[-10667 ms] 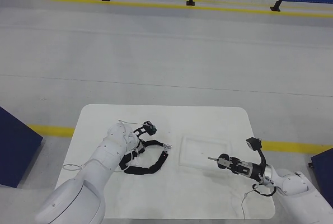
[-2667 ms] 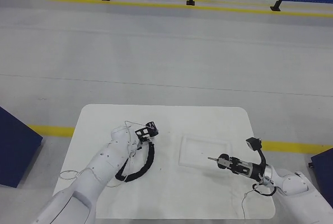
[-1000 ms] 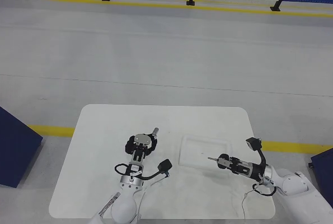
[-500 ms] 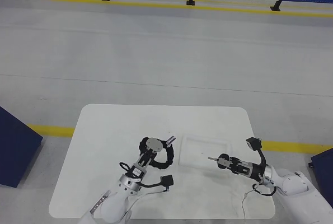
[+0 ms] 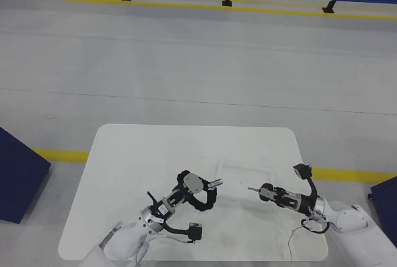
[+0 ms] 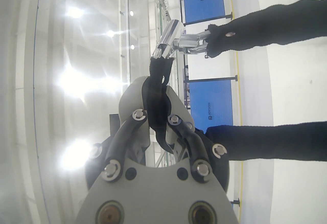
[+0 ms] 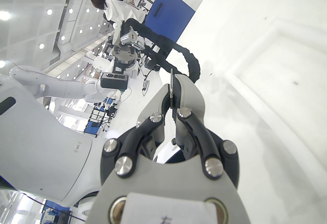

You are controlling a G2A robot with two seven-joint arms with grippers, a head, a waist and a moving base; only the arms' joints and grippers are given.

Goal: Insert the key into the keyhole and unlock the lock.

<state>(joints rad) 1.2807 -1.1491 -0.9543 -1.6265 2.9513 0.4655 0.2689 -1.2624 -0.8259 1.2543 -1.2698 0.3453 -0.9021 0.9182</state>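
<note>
**Key and lock face each other**

The left gripper (image 6: 155, 93) squeezes the lock (image 6: 170, 37) by its black cable and holds it up over the white table (image 5: 138, 153). The right gripper (image 7: 173, 97) pinches the key (image 7: 171, 81). The key's tip points at the shiny lock end, near it but not touching.

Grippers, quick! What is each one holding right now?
Left gripper: closed on the black cable lock, just behind its metal head.
Right gripper: closed on the key.
</note>
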